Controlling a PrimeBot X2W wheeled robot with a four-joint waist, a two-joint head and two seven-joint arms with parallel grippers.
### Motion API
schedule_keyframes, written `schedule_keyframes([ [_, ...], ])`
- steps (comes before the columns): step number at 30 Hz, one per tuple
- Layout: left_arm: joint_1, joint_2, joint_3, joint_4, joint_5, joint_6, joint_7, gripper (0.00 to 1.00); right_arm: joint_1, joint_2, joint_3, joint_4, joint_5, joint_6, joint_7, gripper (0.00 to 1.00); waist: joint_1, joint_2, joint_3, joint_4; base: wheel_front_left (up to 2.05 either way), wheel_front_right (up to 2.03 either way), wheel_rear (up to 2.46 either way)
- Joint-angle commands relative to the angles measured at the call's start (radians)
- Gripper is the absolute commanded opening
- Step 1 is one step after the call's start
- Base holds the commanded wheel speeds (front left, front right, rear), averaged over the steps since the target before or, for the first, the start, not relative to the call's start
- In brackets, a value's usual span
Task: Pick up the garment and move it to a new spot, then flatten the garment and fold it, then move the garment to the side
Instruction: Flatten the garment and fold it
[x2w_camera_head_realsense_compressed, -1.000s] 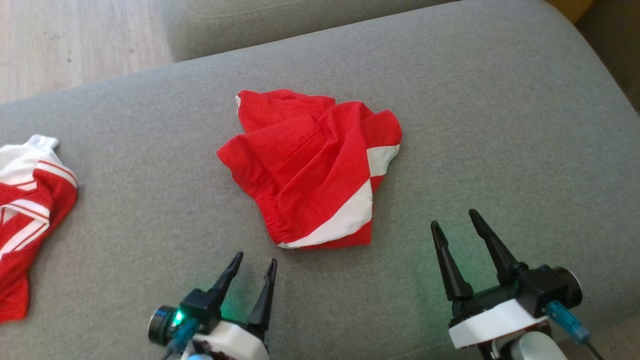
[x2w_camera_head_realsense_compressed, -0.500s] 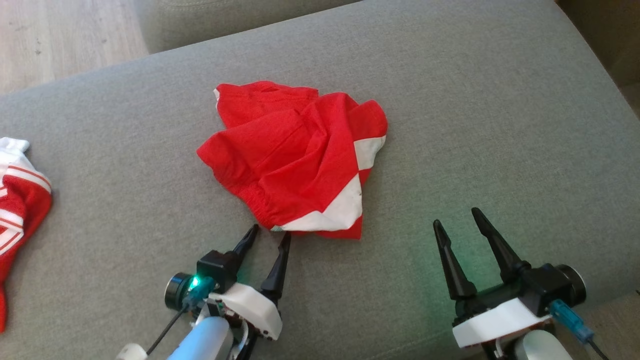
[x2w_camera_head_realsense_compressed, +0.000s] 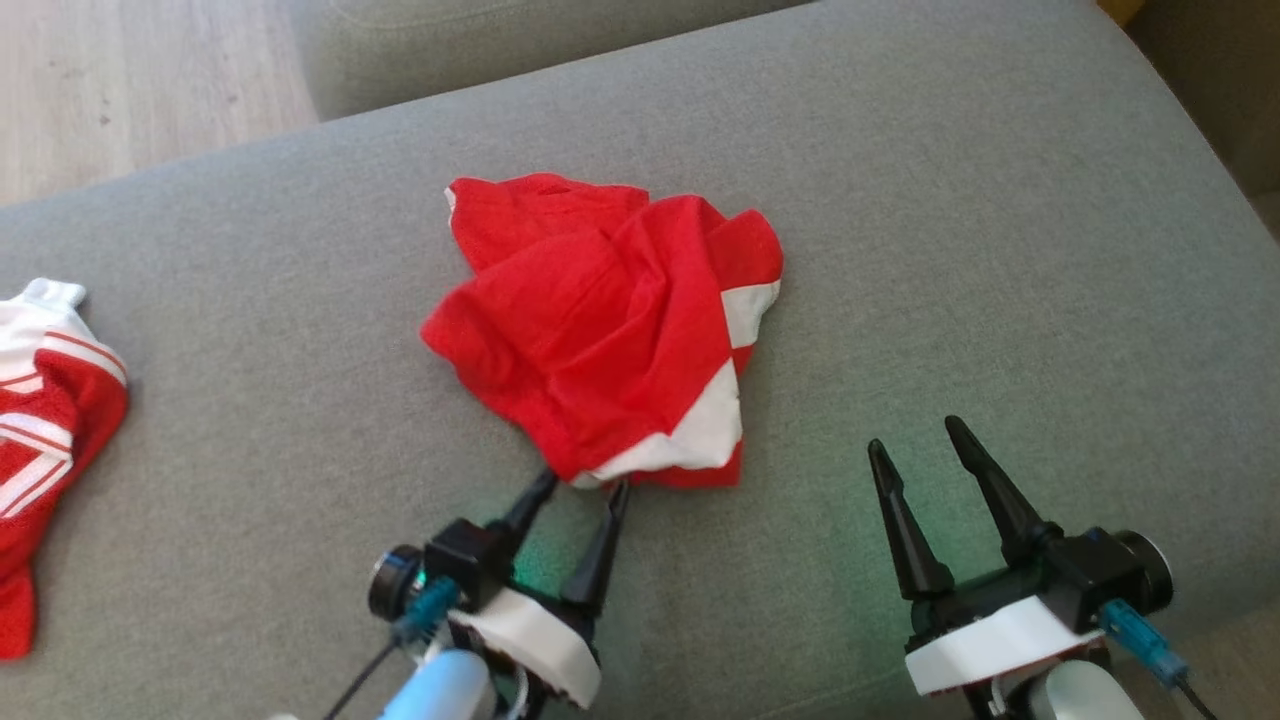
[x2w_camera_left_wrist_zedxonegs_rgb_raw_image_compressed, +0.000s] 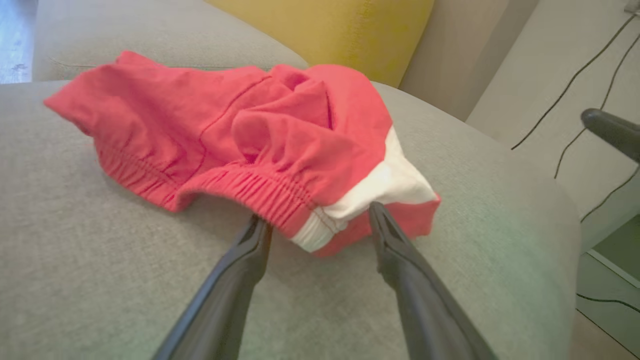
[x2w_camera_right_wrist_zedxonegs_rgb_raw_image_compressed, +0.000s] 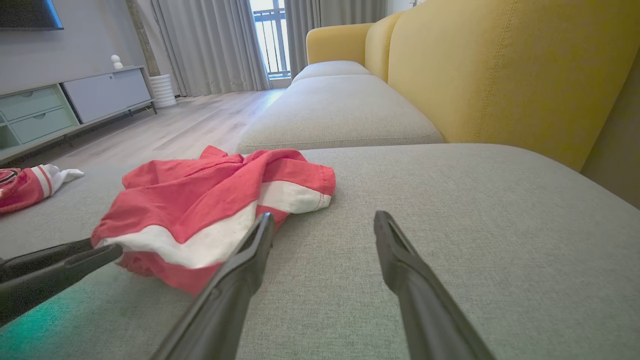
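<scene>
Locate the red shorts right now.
Head view: the red shorts lie crumpled mid-frame, slightly left, on the grey sofa seat, their near waistband corner between the open jaws of the left gripper.

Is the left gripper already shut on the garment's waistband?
No, in the left wrist view the left gripper stands open, its fingers spread to either side of the waistband corner of the red shorts.

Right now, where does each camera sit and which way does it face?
Head view: above, looking down at red shorts on grey sofa cushion; left gripper, right gripper below.
Left wrist view: low, facing shorts' elastic waistband; own fingers flank its corner.
Right wrist view: low, facing along the cushion toward curtains; own fingers.
Shared: the shorts.
</scene>
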Motion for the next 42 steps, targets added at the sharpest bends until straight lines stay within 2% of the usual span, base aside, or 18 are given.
schedule_keyframes([
  [1, -0.007, 0.013, 0.012, -0.036, -0.007, 0.002, -0.007, 0.93, -0.014, -0.002, 0.018, -0.028, -0.006, -0.001, -0.004, 1.0, 0.0, 0.0, -0.008, 0.004, 0.0, 0.0, 0.0],
  [2, -0.003, 0.015, 0.001, -0.037, -0.013, 0.002, -0.007, 0.84, -0.012, -0.002, 0.019, -0.028, -0.007, -0.001, -0.004, 1.0, 0.0, 0.0, -0.01, 0.005, 0.0, 0.0, 0.0],
  [7, 0.003, 0.029, -0.062, -0.022, -0.059, 0.002, -0.007, 0.62, -0.007, -0.006, 0.021, -0.027, -0.006, -0.001, -0.004, 1.0, 0.0, 0.0, -0.021, 0.009, 0.0, 0.0, 0.0],
  [8, 0.003, 0.032, -0.071, -0.019, -0.07, 0.002, -0.007, 0.6, -0.006, -0.006, 0.022, -0.028, -0.006, -0.001, -0.004, 1.0, 0.0, 0.0, -0.023, 0.009, 0.0, 0.0, 0.0],
  [10, 0.0, 0.039, -0.083, -0.016, -0.085, 0.002, -0.007, 0.47, -0.005, -0.006, 0.023, -0.028, -0.006, -0.001, -0.004, 1.0, 0.0, 0.0, -0.025, 0.009, 0.0, 0.0, 0.0],
  [12, -0.001, 0.044, -0.091, -0.022, -0.099, 0.002, -0.007, 0.18, -0.003, -0.006, 0.024, -0.029, -0.006, -0.001, -0.004, 1.0, 0.0, 0.0, -0.028, 0.009, 0.0, 0.0, 0.0],
  [13, 0.0, 0.046, -0.096, -0.026, -0.107, 0.002, -0.007, 0.0, -0.002, -0.006, 0.025, -0.029, -0.006, -0.001, -0.004, 1.0, 0.0, 0.0, -0.029, 0.008, 0.0, 0.0, 0.0],
  [18, -0.001, 0.061, -0.138, -0.058, -0.135, 0.002, -0.007, 0.0, 0.005, -0.008, 0.026, -0.028, -0.006, -0.001, -0.004, 1.0, 0.0, 0.0, -0.044, 0.005, 0.0, 0.0, 0.0],
  [25, -0.075, 0.098, -0.21, -0.226, -0.195, 0.002, -0.007, 0.0, 0.007, -0.008, 0.032, -0.026, -0.001, -0.001, -0.004, 1.0, 0.0, 0.0, -0.079, -0.013, 0.0, 0.0, 0.0],
  [30, -0.273, 0.177, -0.297, -0.275, -0.235, 0.002, -0.006, 0.0, -0.012, 0.007, 0.05, -0.03, 0.002, -0.001, -0.004, 1.0, 0.0, 0.0, -0.085, -0.059, 0.0, 0.0, 0.0],
  [31, -0.273, 0.177, -0.297, -0.275, -0.235, 0.002, -0.006, 0.0, -0.012, 0.007, 0.05, -0.03, 0.002, -0.001, -0.004, 1.0, 0.0, 0.0, -0.085, -0.059, 0.0, 0.0, 0.0],
  [34, -0.431, 0.22, -0.343, -0.279, -0.273, 0.002, 0.016, 0.0, -0.028, 0.019, 0.057, -0.034, 0.006, -0.001, -0.004, 1.0, 0.0, 0.0, -0.079, -0.098, 0.0, 0.0, 0.0],
  [42, -0.822, 0.305, -0.452, -0.274, -0.428, 0.002, 0.086, 0.0, -0.032, 0.037, 0.073, -0.035, 0.016, -0.001, -0.004, 1.0, 0.0, 0.0, -0.076, -0.181, 0.0, 0.0, 0.0],
])
